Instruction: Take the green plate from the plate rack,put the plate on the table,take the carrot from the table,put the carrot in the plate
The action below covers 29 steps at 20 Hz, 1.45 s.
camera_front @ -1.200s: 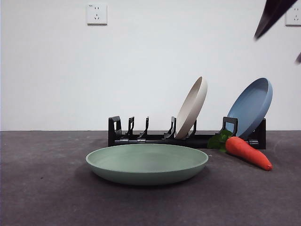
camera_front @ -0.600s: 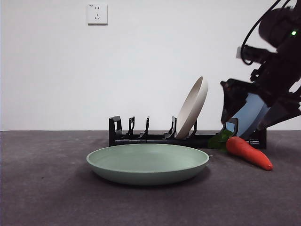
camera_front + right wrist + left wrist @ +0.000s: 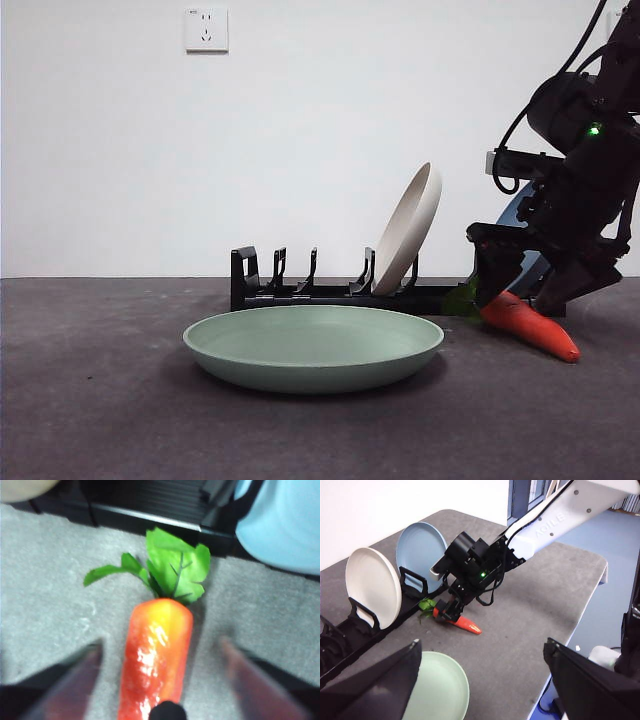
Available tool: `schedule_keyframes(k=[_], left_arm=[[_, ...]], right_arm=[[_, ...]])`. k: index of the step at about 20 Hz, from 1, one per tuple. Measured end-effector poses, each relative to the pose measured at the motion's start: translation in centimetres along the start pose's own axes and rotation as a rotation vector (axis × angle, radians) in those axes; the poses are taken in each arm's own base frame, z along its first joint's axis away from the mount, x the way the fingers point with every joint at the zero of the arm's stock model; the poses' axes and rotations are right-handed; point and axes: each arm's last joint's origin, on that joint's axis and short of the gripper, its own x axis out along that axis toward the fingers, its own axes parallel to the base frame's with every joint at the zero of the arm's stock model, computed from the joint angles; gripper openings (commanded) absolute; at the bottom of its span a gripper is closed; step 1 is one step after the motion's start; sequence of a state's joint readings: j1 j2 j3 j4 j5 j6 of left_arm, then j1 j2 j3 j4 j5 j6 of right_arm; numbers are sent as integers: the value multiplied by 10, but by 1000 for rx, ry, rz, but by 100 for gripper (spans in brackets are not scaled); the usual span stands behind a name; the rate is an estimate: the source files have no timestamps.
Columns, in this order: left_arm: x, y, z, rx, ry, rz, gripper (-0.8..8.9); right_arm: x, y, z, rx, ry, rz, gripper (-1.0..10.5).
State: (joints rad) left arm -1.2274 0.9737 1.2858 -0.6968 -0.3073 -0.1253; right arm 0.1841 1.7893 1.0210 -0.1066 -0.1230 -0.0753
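The green plate [image 3: 312,345] lies flat on the table [image 3: 100,400] in front of the plate rack [image 3: 300,293]; it also shows in the left wrist view [image 3: 437,692]. The carrot [image 3: 530,326] lies on the table right of the plate, leafy top toward the rack. My right gripper [image 3: 528,295] is down over the carrot, jaws open on either side of it. The right wrist view shows the carrot [image 3: 157,660] between the open jaws of that gripper [image 3: 160,680]. My left gripper [image 3: 480,685] is open and empty, high above the table.
A cream plate [image 3: 408,228] leans in the rack's middle slots. A blue plate [image 3: 512,212] stands at the rack's right end, mostly hidden behind the right arm. The rack's left slots hold nothing. The table's edge [image 3: 600,580] lies beyond the carrot.
The right arm has come down from the upper right corner to the carrot, and its open jaws now straddle the carrot. The plate and the carrot have not moved.
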Motion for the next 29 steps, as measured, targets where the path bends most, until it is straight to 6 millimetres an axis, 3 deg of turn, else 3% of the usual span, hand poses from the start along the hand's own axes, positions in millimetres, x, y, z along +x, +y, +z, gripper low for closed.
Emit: schedule_keyframes(k=[6,8,11,14,17,19,24,29], left_arm=[[0,0,-1,3,10,4,412],[0,0,-1,4,11,5,412],[0,0,-1,4,11,7,412],[0,2,-1,5,6,51,412],[0,2,-1,4,6,54,409],[0,2,-1,5,5,55,409],[0,2,-1,5,6,57,409],[0,2,-3,13,30,60,409]], right_arm=[[5,0,-1,17,25,11,145],[6,-1,0,19,25,11,-10],[4,0,0,19,27,13,-12],[-14,8,3,5,26,22,-12],[-61,34,21,-39,-94,115,-12],[-77,61,25,-77,-130,187,-12],[-56,137,14,-198,-115,344,-12],[-16,176,-11,-258,-33,338,-12]])
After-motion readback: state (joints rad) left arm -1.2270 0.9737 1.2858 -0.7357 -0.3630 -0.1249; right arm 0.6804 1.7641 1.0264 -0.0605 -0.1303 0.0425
